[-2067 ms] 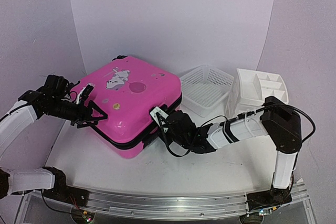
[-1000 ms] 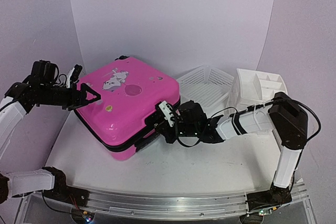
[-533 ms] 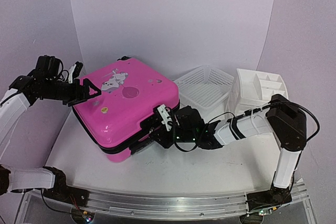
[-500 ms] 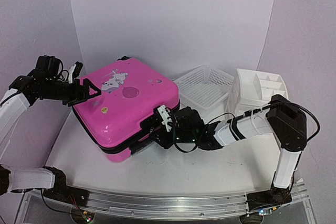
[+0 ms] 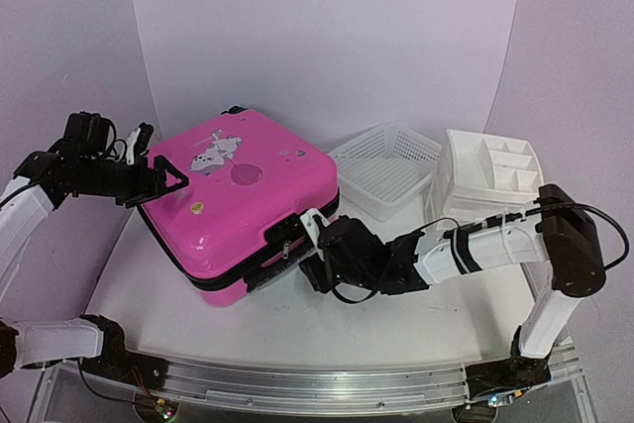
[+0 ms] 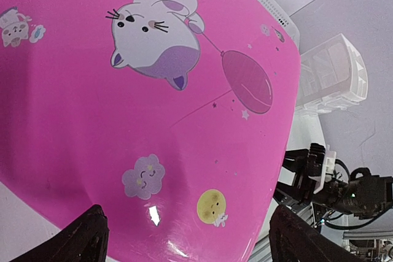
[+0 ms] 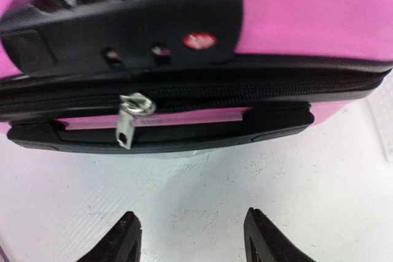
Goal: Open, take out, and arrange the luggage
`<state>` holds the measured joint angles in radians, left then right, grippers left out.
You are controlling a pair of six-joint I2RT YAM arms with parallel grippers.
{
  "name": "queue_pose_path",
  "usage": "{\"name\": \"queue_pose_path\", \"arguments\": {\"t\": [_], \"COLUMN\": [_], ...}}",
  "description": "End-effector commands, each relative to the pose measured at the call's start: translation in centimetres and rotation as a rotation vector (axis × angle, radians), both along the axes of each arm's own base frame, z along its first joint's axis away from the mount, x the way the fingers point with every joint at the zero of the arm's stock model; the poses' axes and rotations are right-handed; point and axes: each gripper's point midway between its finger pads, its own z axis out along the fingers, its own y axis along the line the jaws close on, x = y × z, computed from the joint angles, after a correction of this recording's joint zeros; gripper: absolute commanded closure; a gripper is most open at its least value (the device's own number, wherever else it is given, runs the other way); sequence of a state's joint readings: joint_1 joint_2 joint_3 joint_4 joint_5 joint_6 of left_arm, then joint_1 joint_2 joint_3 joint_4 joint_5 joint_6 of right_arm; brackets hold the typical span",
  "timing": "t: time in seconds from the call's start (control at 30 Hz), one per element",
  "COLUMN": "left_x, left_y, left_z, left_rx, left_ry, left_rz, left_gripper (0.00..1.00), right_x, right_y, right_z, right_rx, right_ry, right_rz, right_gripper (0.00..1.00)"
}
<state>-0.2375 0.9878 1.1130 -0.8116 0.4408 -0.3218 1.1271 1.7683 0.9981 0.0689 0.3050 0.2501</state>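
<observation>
backdrop (image 5: 327, 37): plain white panels | table (image 5: 396, 319): white, scuffed | light: even

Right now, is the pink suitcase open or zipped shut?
The luggage is shut: its pink halves sit together, and the right wrist view shows the black zipper closed beside its silver pull.

Robotics lab test cell. A jointed white-and-black left robot arm (image 5: 20, 220) and a matching right robot arm (image 5: 485, 245) rise from a silver aluminium rail (image 5: 297, 375) along the near edge of a plain white table (image 5: 297, 319). Bare white backdrop panels (image 5: 327, 37) wall the table in on three sides. Loose black cables (image 5: 598, 211) loop from the arms, and small coloured lights (image 5: 163, 407) glow below the rail.
</observation>
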Motion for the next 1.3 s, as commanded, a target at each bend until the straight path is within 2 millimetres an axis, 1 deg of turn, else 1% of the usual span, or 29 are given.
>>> {"name": "queue_pose_path", "arguments": {"t": [0.0,0.07,0.13,0.2,0.27,0.3,0.37,0.43,0.53,0.63,0.7,0.77,0.8,0.87,0.9,0.93,1.0,1.03,1.07,1.1,1.17,1.2,1.27], "left_x": [0.0,-0.2,-0.4,-0.6,-0.9,-1.0,-1.2,-1.5,-1.7,-2.0,-2.1,-2.2,-2.2,-2.2,-2.2,-2.2,-2.2,-2.2,-2.2,-2.2,-2.2,-2.2,-2.1], "left_y": [0.2,0.3,0.3,0.3,0.2,0.2,0.2,0.3,0.2,0.2,0.2,0.2,0.2,0.2,0.3,0.3,0.4,0.4,0.4,0.3,0.3,0.3,0.3], "left_z": [0.9,1.0,1.0,1.1,1.1,1.1,1.0,1.1,1.1,1.1,1.1,1.1,1.1,1.0,1.0,1.0,1.0,1.0,1.0,0.9,0.9,0.8,0.6], "left_rx": [0.006,0.009,0.008,0.004,0.003,0.002,0.004,0.004,0.003,-0.001,-0.004,-0.004,-0.003,0.001,0.004,0.007,0.01,0.011,0.011,0.011,0.01,0.01,0.009], "left_ry": [-0.053,-0.062,-0.067,-0.074,-0.08,-0.081,-0.087,-0.095,-0.101,-0.105,-0.106,-0.108,-0.108,-0.11,-0.111,-0.114,-0.119,-0.12,-0.121,-0.116,-0.114,-0.11,-0.104], "left_rz": [0.007,0.006,0.001,-0.006,-0.013,-0.016,-0.021,-0.025,-0.032,-0.037,-0.042,-0.043,-0.044,-0.043,-0.041,-0.039,-0.039,-0.039,-0.041,-0.042,-0.044,-0.046,-0.044], "left_gripper": [0.09,0.09,0.09,0.09,0.09,0.09,0.09,0.09,0.09,0.08,0.08,0.08,0.08,0.08,0.08,0.08,0.08,0.08,0.08,0.08,0.08,0.08,0.08], "right_x": [0.4,0.4,0.5,0.9,1.0,1.1,1.3,1.5,1.8,2.1,2.5,3.0,3.1,3.2,3.3,3.3,3.0,2.9,2.1,1.3,0.0,-0.4,-0.8], "right_y": [1.9,2.6,3.4,4.2,5.1,5.5,5.7,5.7,6.3,6.5,5.9,4.2,3.0,1.0,0.2,-0.1,0.3,0.5,0.5,1.0,2.1,3.1,3.9], "right_z": [5.0,5.4,5.4,5.4,5.3,5.3,4.7,4.3,3.8,3.8,3.9,4.5,4.5,5.2,5.5,5.3,4.1,4.2,3.6,3.5,3.7,4.2,4.3], "right_rx": [0.069,0.101,0.116,0.123,0.131,0.137,0.135,0.126,0.113,0.115,0.103,0.082,0.069,0.041,0.019,0.0,-0.005,0.013,-0.004,0.0,0.027,0.069,0.08], "right_ry": [-0.143,-0.158,-0.164,-0.165,-0.156,-0.154,-0.15,-0.154,-0.16,-0.166,-0.196,-0.244,-0.26,-0.306,-0.322,-0.304,-0.19,-0.146,-0.113,-0.09,-0.054,-0.055,-0.065], "right_rz": [-0.141,-0.181,-0.193,-0.198,-0.189,-0.19,-0.204,-0.216,-0.214,-0.226,-0.272,-0.356,-0.391,-0.433,-0.436,-0.406,-0.278,-0.223,-0.169,-0.11,-0.024,0.005,0.013], "right_gripper": [0.41,0.42,0.44,0.54,0.58,0.63,0.72,0.73,0.73,0.81,0.83,0.81,0.78,0.75,0.71,0.65,0.61,0.61,0.59,0.58,0.58,0.56,0.51]}}
